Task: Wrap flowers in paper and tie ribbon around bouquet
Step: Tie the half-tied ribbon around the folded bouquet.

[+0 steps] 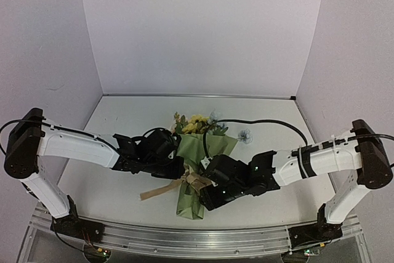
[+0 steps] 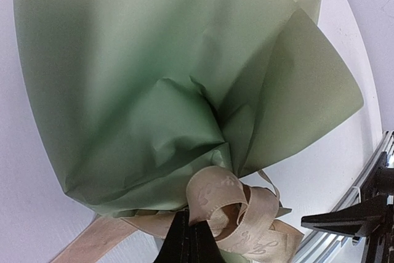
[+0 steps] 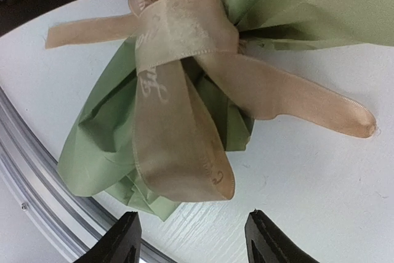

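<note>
The ribbon [image 3: 178, 90] looks soft and slippery, the paper [image 2: 154, 60] light and crushable: take a loose tail. Left pincer [image 2: 188, 244] pressed together by the knot [image 3: 184, 23]; right pincer [image 3: 191, 238] spread, empty.

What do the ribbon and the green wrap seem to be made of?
The ribbon looks like woven fabric, satin-like: soft sheen, raised edges, faint script. The wrap looks like matte paper, possibly coated: it holds sharp creases and stiff folds.

Closed left claw [image 2: 186, 226] at the ribbon [image 2: 237, 214] (looped) binding green paper [image 2: 141, 78].
</note>
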Tool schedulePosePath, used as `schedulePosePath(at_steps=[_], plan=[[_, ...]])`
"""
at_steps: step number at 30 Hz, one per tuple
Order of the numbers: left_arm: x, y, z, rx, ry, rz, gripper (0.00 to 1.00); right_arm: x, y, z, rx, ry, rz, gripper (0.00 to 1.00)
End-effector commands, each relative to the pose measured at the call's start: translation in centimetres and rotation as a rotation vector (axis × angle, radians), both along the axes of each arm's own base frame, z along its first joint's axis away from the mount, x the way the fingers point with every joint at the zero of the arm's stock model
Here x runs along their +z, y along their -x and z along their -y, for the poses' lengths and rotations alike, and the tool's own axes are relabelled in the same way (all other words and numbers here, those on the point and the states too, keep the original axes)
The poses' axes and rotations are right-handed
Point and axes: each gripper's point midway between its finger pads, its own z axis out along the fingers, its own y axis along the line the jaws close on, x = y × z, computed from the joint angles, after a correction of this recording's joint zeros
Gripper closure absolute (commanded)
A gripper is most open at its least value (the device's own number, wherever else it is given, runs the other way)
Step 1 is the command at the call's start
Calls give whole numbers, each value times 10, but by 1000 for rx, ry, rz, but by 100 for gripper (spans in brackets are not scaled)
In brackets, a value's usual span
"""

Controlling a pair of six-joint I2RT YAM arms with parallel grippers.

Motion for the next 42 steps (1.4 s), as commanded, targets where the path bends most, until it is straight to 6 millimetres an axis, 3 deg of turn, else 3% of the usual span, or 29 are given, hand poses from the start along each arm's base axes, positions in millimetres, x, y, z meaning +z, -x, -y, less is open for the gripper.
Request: schedulePosePath(at_steps=[1,10,12,15,24,29,32,38,42], plan=[[9,-2,9,2,43,6,100,15,-9,-10,-28,-48,54,48],[8,-1,6,4,37,5,100,30,-40,-2,-128,-16,138,95],[9,-1,6,3,40,5,100,38,-50,2,-150,-16,155,100],[9,-1,7,1,40,4,100,46,-52,2,-138,-25,155,98],[6,0,8,-8,36,-3,100,37,-10,-6,7,-77,123,47],[6,0,9,-8,38,-4,100,19,-9,-12,3,-32,125,36],[7,0,8,-7,36,-3,100,10,-16,-13,-30,-7,137,39],[9,0,5,1,33,1,100,2,-33,-7,-120,21,163,61],[8,0,4,3,30,0,100,17,-44,-1,-163,4,206,82]])
